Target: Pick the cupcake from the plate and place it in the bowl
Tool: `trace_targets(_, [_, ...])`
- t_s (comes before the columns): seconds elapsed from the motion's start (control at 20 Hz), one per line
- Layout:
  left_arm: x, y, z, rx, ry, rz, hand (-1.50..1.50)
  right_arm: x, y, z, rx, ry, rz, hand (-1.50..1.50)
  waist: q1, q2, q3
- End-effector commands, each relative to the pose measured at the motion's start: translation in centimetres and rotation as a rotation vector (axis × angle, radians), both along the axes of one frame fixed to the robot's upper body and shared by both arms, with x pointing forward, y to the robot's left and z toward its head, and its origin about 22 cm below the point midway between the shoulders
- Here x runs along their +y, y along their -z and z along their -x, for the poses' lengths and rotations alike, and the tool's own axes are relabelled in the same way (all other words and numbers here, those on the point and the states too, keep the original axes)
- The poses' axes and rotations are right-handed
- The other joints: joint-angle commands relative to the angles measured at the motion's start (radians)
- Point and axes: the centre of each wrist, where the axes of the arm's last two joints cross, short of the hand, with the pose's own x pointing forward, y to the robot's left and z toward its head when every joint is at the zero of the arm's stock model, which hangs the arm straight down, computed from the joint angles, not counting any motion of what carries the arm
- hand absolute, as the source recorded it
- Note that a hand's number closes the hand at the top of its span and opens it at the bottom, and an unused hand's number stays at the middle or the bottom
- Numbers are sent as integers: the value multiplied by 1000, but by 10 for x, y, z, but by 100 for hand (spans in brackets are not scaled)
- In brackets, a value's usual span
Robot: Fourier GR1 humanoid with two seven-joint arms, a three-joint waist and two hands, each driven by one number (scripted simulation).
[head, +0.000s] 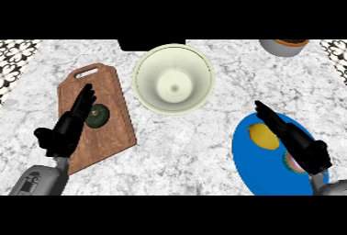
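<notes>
Cupcake (294,164) mostly hidden beneath right hand (305,148), behind straight fingers (271,118)

I see my right hand (298,140) over the blue plate (254,170), fingers (267,114) straight, hiding most of the cupcake (293,164), lemon (264,136) beside it, pale bowl (173,78) on the desk (183,151), left hand (68,131) open above the wooden board (102,137), dark avocado (98,115) there.

cupcake (294,164) mostly behind right hand (301,144)
</notes>
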Motion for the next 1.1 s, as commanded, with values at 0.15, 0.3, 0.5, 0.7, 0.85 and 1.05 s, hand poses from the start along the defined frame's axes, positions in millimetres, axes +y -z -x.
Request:
trace_targets(0.15, [-6,-29,8,-33,-40,5,0,-14,-13,50,-3,-191,10,150,-17,12,-9])
trace_targets(0.3, [-21,-9,8,35,-44,38,0,-55,-85,1,-346,-139,550,150,-30,-35,-29])
trace_targets(0.5, [-29,-9,11,39,-82,73,0,-46,1,50,-407,277,-104,-150,-68,7,-4])
trace_targets(0.7, [-36,-27,3,12,-71,48,0,-65,13,86,-552,234,-203,-150,-40,13,-7])
trace_targets(0.85, [-53,-12,4,15,-61,46,0,-67,-28,106,-615,225,-148,-150,-34,15,-10])
trace_targets(1.05, [-54,-28,10,9,-40,42,0,-101,-65,112,-577,290,67,-150,-26,15,-10])
